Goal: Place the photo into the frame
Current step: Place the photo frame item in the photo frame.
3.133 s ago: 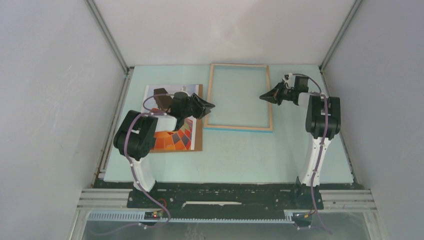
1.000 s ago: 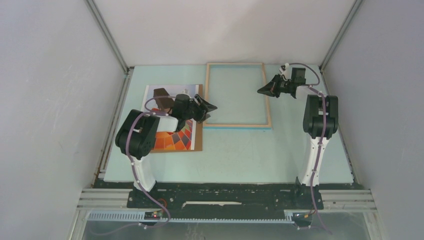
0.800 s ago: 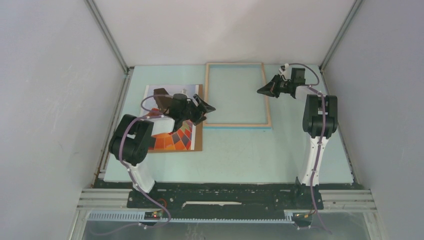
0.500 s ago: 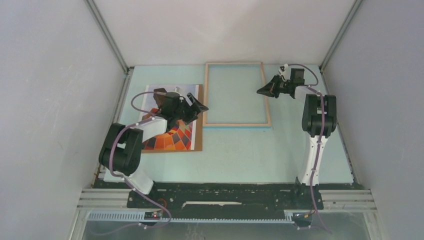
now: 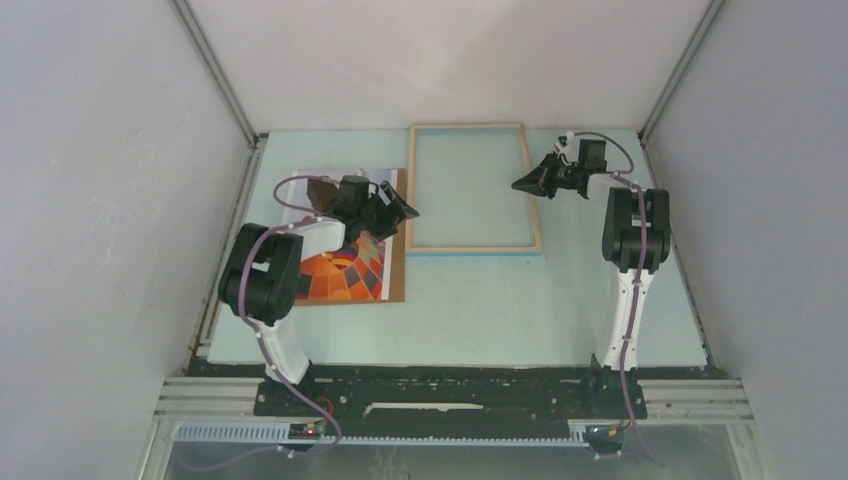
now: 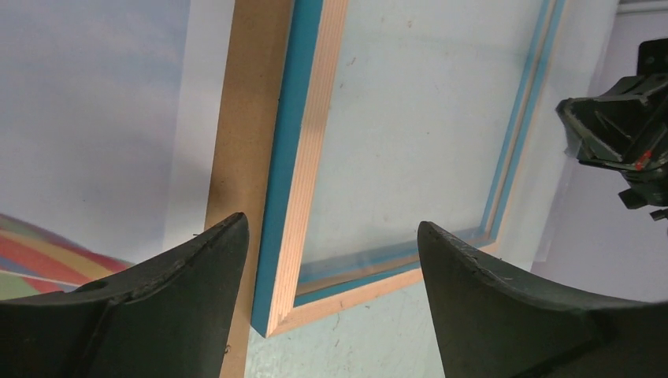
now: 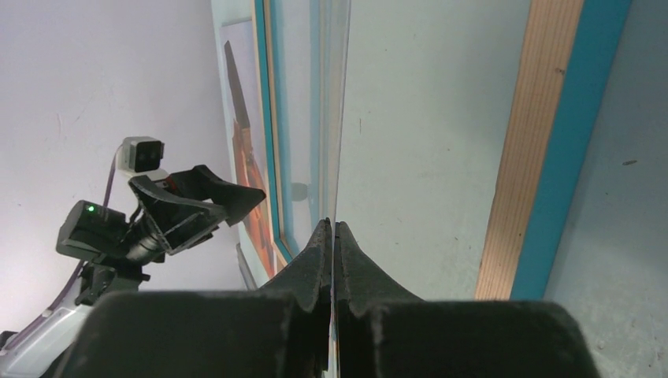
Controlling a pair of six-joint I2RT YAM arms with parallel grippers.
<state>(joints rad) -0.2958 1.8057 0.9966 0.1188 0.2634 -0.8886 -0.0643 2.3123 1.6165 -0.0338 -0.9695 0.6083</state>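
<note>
The photo [image 5: 345,280], an orange-red balloon print, lies face up on a brown backing board [image 5: 397,270] at the left. The frame [image 5: 475,252] lies flat beside it, light wood up with turquoise edges. My left gripper [image 5: 405,208] hovers open over the board's right edge, next to the frame's left rail. In the left wrist view nothing sits between the gripper's [image 6: 331,224] fingers; the frame's near corner [image 6: 303,157] and the photo [image 6: 79,94] lie below. My right gripper [image 5: 517,184] is at the frame's right rail [image 7: 536,142]. It [image 7: 332,224] is shut on a thin clear sheet [image 7: 343,94] seen edge-on.
Grey walls enclose the pale green table [image 5: 480,310] on the left, back and right. A metal rail [image 5: 225,250] runs along the table's left edge. Both arm bases stand at the near edge.
My left gripper has drawn left and slightly toward the near edge from the frame's left rail to over the board, and its jaws have opened wider. The right gripper has barely shifted and stays shut.
</note>
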